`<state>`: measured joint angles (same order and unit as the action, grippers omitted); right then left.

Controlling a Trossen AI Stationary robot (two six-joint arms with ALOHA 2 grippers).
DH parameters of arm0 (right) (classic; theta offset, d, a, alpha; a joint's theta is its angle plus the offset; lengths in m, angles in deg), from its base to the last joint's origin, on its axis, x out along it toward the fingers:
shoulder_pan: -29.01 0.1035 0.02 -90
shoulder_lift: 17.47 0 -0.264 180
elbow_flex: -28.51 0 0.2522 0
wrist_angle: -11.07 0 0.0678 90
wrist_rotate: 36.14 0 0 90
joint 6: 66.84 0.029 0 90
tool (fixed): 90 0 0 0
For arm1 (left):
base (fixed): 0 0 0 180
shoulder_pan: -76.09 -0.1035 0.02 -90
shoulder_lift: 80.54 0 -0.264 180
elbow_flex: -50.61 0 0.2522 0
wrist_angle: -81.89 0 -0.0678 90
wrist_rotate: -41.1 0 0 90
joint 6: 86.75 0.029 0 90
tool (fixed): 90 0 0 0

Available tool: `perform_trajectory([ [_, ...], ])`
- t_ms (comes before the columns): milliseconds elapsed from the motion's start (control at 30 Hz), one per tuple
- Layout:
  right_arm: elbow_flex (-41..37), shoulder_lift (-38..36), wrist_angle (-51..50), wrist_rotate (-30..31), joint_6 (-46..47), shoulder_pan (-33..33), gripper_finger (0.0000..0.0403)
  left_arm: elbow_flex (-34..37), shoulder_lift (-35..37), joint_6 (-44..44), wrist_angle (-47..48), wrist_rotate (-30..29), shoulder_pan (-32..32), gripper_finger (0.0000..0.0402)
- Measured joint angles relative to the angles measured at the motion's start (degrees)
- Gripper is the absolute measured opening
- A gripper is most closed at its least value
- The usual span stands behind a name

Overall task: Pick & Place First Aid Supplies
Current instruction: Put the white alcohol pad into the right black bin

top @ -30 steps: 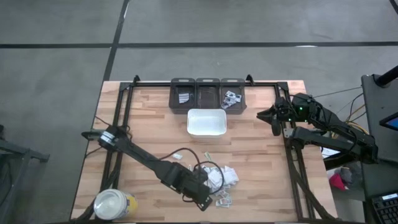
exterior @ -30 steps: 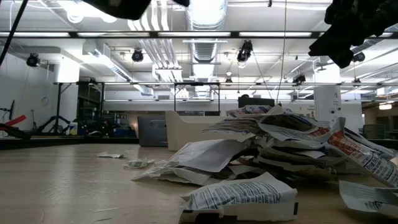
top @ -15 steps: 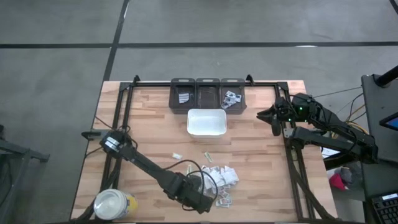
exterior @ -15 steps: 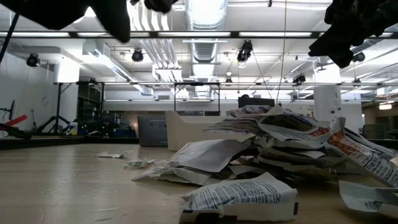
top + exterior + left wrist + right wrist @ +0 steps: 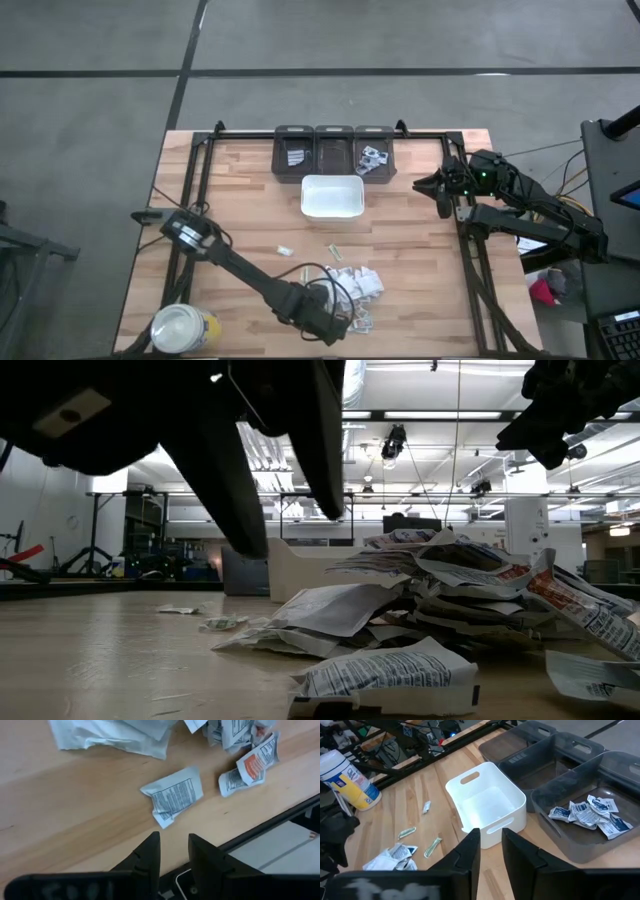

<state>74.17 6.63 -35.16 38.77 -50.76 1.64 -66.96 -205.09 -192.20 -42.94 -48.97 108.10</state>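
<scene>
The first aid supplies lie as a heap of small white printed packets point(image 5: 355, 285) point(image 5: 450, 590) near the table's near edge. One lone packet point(image 5: 172, 795) point(image 5: 385, 675) lies flat in front of the heap. My left gripper point(image 5: 174, 845) point(image 5: 335, 325) hangs open just above the table beside this packet, with nothing between its fingers point(image 5: 235, 490). My right gripper point(image 5: 491, 837) point(image 5: 425, 185) waits open and empty at the far right, above the table. More packets point(image 5: 590, 812) lie in the right dark bin.
A white tray point(image 5: 332, 196) point(image 5: 487, 802) stands at the far middle, with three dark bins point(image 5: 333, 150) behind it. A yellow jar with a white lid point(image 5: 180, 328) stands at the near left corner. A few loose sachets point(image 5: 285, 250) lie on the wood. The table's near edge point(image 5: 270, 827) is close to my left gripper.
My left gripper has come down toward the table at the near side of the heap, rolling about its own axis; its fingers now fill the low view's upper left. The packets have not moved.
</scene>
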Motion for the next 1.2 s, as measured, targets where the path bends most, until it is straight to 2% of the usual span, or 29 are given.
perform_trajectory([
  [700, 0.00, 0.00, 0.00, 0.00, -0.18, -0.02, 0.0091, -0.07, -5.12, -5.82, -0.46, 1.54, -1.71, 0.0094],
  [933, 0.00, 0.00, 0.00, 0.00, -0.17, 0.00, 0.0079, -0.31, -5.71, -8.11, 4.07, 4.79, -1.92, 0.0094],
  [1200, 0.00, 0.00, 0.00, 0.00, -0.17, 0.00, 0.0068, -0.25, -5.66, -7.05, 7.70, 5.44, -1.86, 0.0094],
])
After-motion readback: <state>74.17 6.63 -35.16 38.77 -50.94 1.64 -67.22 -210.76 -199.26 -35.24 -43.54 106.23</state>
